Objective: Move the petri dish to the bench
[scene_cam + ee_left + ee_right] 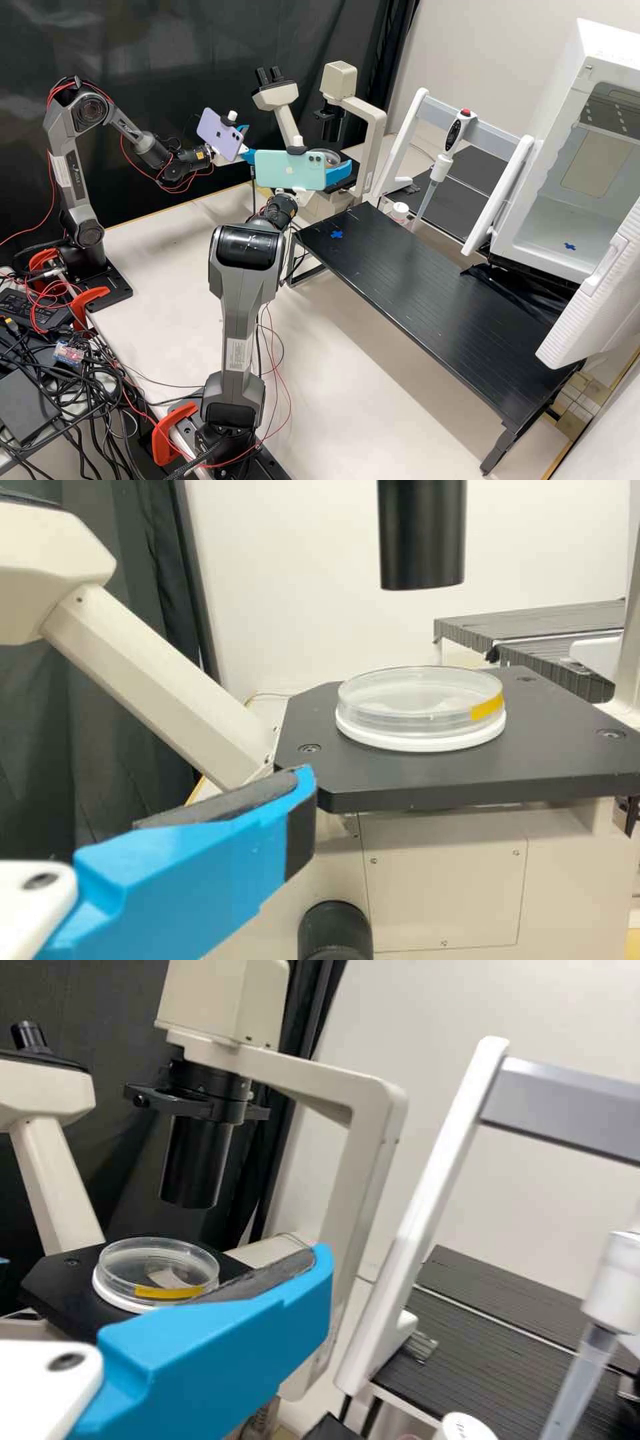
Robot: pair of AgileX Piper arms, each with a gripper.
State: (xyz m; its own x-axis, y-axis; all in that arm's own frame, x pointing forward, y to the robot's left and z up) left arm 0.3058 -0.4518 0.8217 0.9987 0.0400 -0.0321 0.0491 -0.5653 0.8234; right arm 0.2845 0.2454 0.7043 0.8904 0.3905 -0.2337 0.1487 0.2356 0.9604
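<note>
Clear plastic makes up your petri dish (420,705), on the black stage (400,780) of the microscope (375,127), upper centre of the high view. Near it there, your left hand (246,141) and your right hand (339,173) are both released. Your black desk (427,293) spreads across the frame's centre and lower right.

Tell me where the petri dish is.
In the left wrist view, the petri dish sits on the microscope's black stage, below the hanging black cylinder.

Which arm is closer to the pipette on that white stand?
The right. In the high view, the right arm ends left of the pipette, in front of the microscope; the left arm ends farther left.
</note>
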